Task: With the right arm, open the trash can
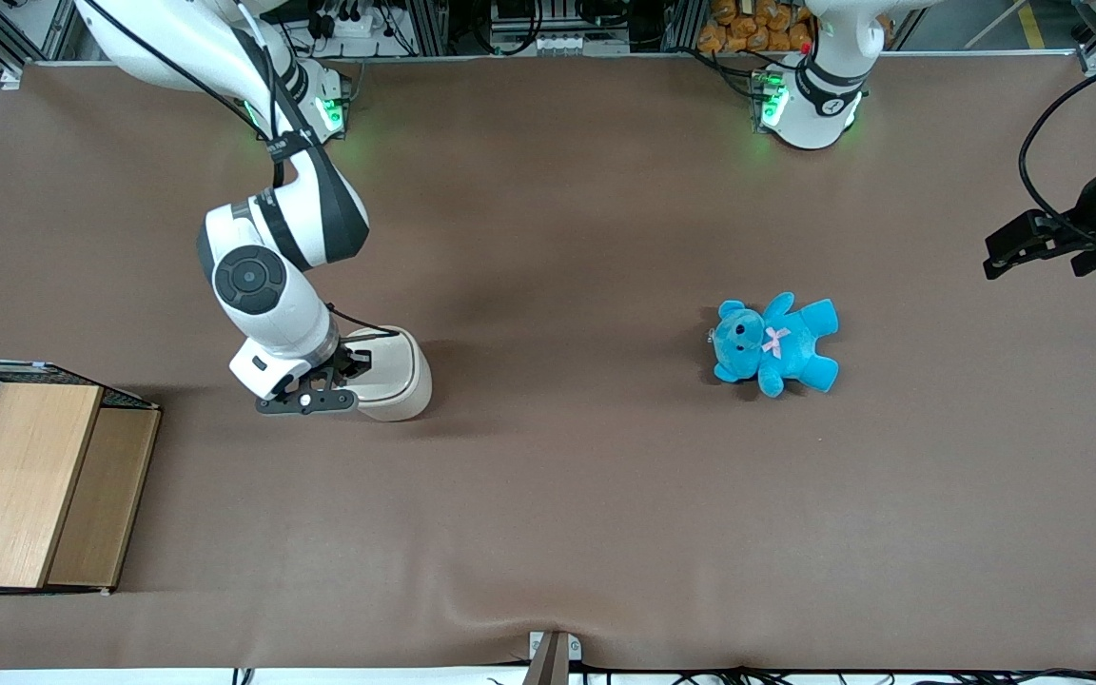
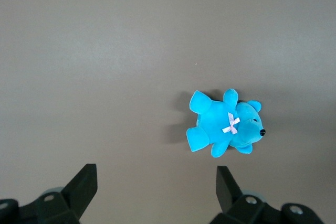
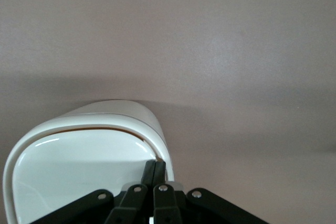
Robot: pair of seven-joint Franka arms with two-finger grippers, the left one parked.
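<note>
The trash can [image 1: 401, 377] is a small cream-white bin standing on the brown table toward the working arm's end. The right arm [image 1: 267, 276] reaches down over it, and its black gripper [image 1: 356, 364] sits on top of the can, at the edge nearer the wooden box. In the right wrist view the gripper [image 3: 156, 164] is shut, its two fingers pressed flat together with nothing showing between them. Their tips rest at the seam where the flat lid [image 3: 79, 166] meets the rounded rim [image 3: 153, 125]. A thin dark line runs along that seam.
A wooden box [image 1: 25, 485] with wire mesh stands at the table's edge on the working arm's end, nearer the front camera than the can. A blue teddy [image 1: 776, 342] lies toward the parked arm's end, also seen as the blue teddy [image 2: 223, 124] in the left wrist view.
</note>
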